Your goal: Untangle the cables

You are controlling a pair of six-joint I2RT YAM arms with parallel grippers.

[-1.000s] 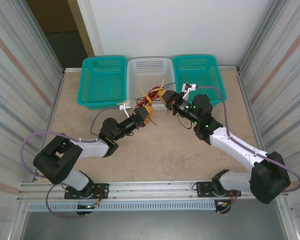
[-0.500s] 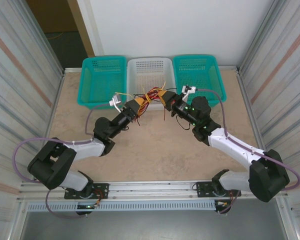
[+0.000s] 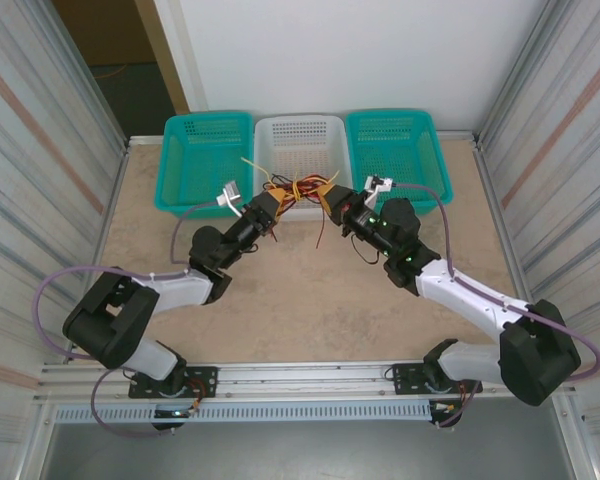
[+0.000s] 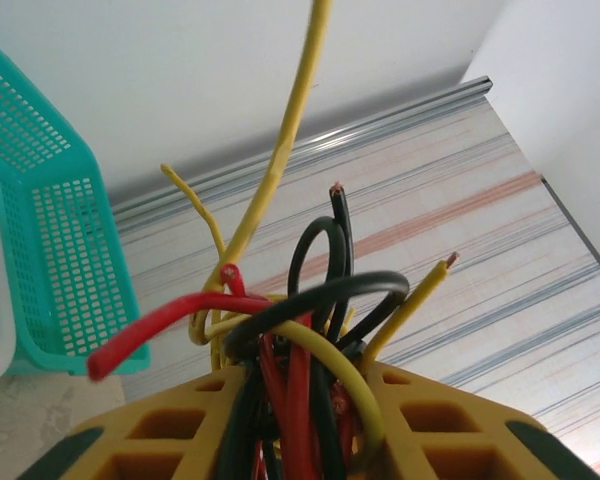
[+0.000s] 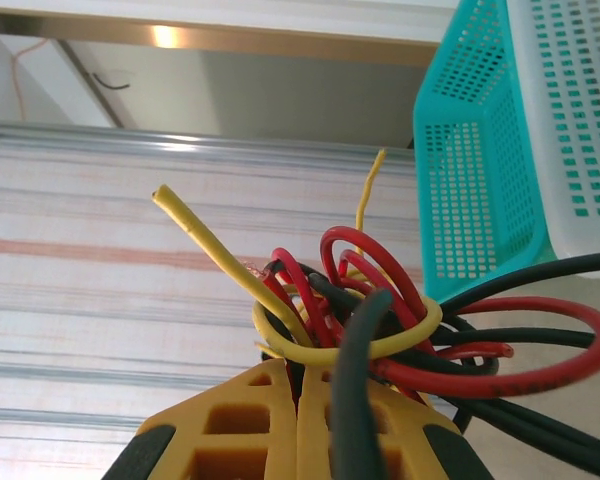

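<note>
Now left gripper (image 4: 298, 392), wide a second ago, narrowed onto cables (image 3: 303, 187). Right gripper (image 5: 298, 392) pinched shut on same tangle. Bundle suspended between both, at white basket (image 3: 298, 135) front rim. Pull-apart judged possible.

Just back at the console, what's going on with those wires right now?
Both arms meet over the table, just in front of the white basket, with the knotted bunch of red, black and yellow cables strung between them. The right end effector is shut on the cables. The left end effector has several strands running between its fingers, though a firm grip can't be confirmed. Nothing has been separated yet.
</note>
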